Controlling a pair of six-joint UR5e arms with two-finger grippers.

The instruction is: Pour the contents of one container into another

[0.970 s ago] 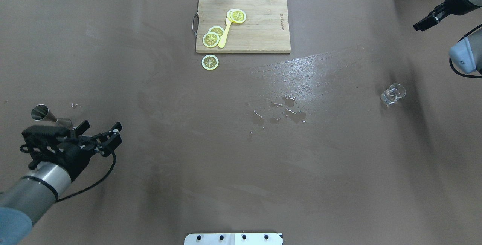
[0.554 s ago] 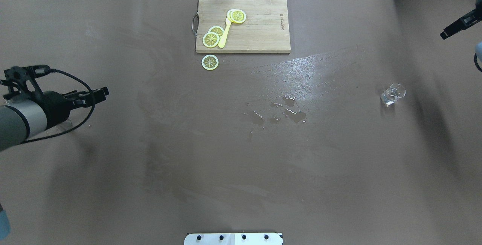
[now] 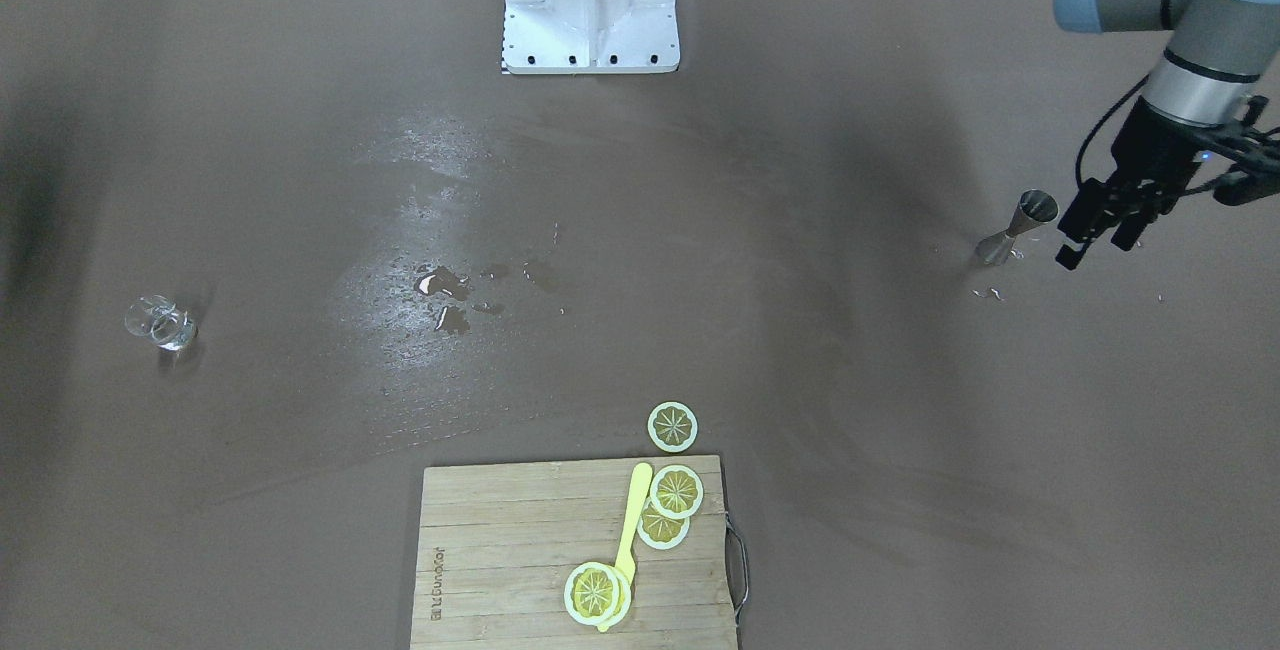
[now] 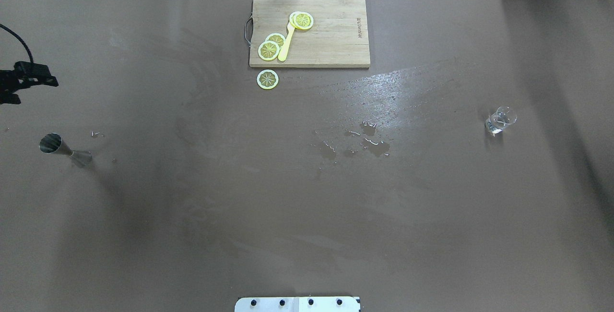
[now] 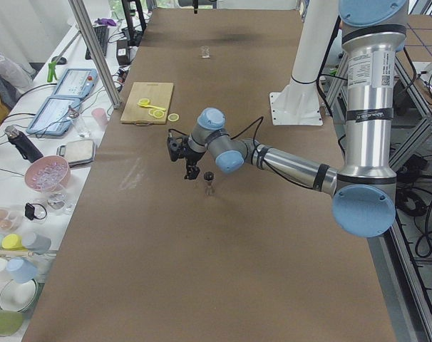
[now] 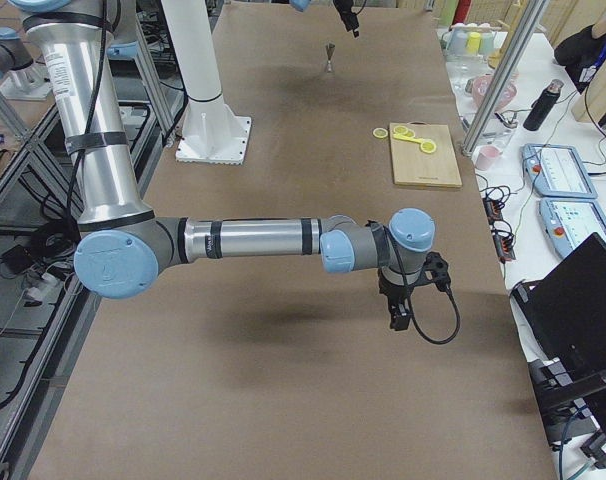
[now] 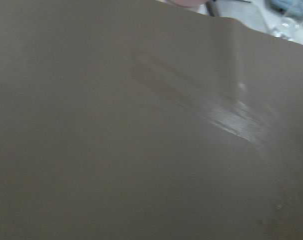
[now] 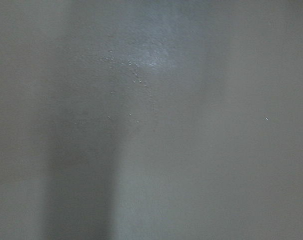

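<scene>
The clear glass tumbler [image 4: 500,120] stands upright at the table's right side, also small in the front view [image 3: 160,322], with no gripper near it. The silver hourglass jigger [image 4: 60,148] stands on its own at the far left [image 3: 1018,227]. My left gripper [image 3: 1095,250] hangs just beside the jigger, above the table and apart from it, open and holding nothing. Only a black tip of the left gripper [image 4: 29,79] shows at the overhead view's left edge. My right gripper [image 6: 398,312] shows clearly only in the right side view, low over the table. It is holding nothing, but I cannot tell whether it is open or closed.
A wooden cutting board [image 4: 336,48] at the far middle carries lemon slices [image 4: 268,50] and a yellow utensil [image 4: 286,43]. One loose slice [image 4: 267,79] lies in front of it. Spilled water [image 4: 369,141] spots the table's middle. The robot's base plate [image 4: 297,304] sits at the near edge.
My left arm has swung from beside the jigger toward the far left edge, uncovering the jigger. The right arm has left the overhead view at the right. Tumbler and jigger have not moved.
</scene>
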